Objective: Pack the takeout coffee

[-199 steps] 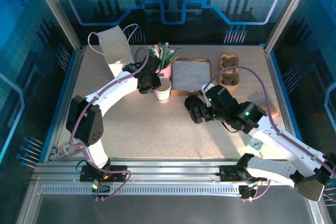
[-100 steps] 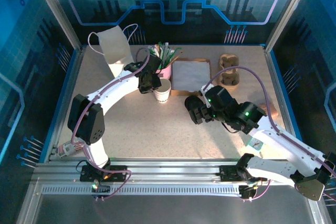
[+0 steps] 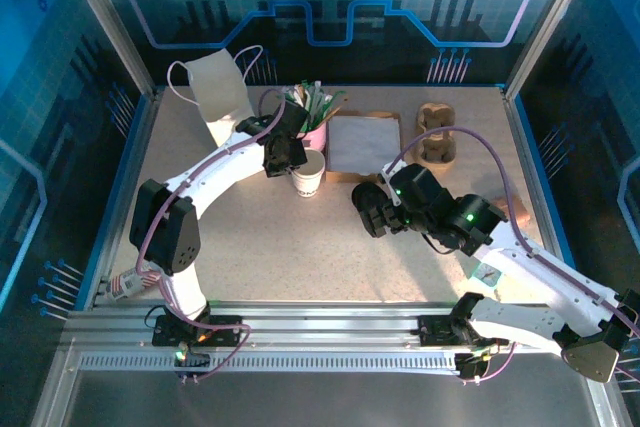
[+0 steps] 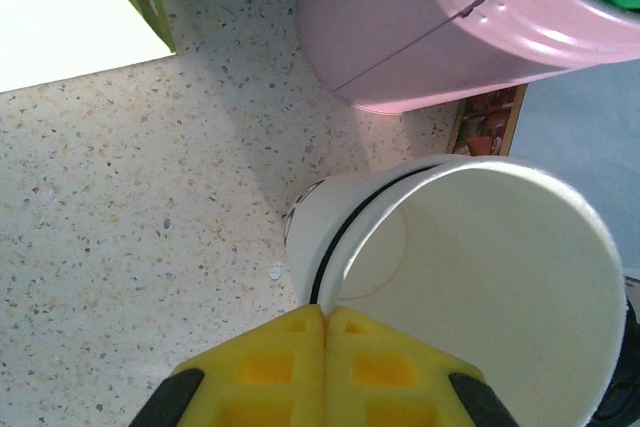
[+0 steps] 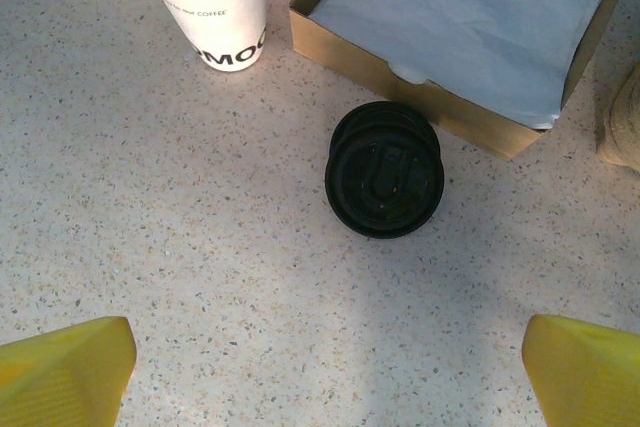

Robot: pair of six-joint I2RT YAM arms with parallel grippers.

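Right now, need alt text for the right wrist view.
A black round lid lies flat on the speckled table, centred ahead of the open right end effector, whose yellow fingertips sit in the bottom corners. A white paper cup stands upper left; an open cardboard box of white paper sits upper right.

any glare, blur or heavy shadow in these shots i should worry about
Left wrist: bright glare streaks on the pink cup rim, the paper cup interior nearly washed out, the left pincer pads slightly soft this close. Right wrist: black lid sharp, a soft shadow across the table around it, right pincer fingertips blurred. Top external: blue-tinted surround, table clearly lit.
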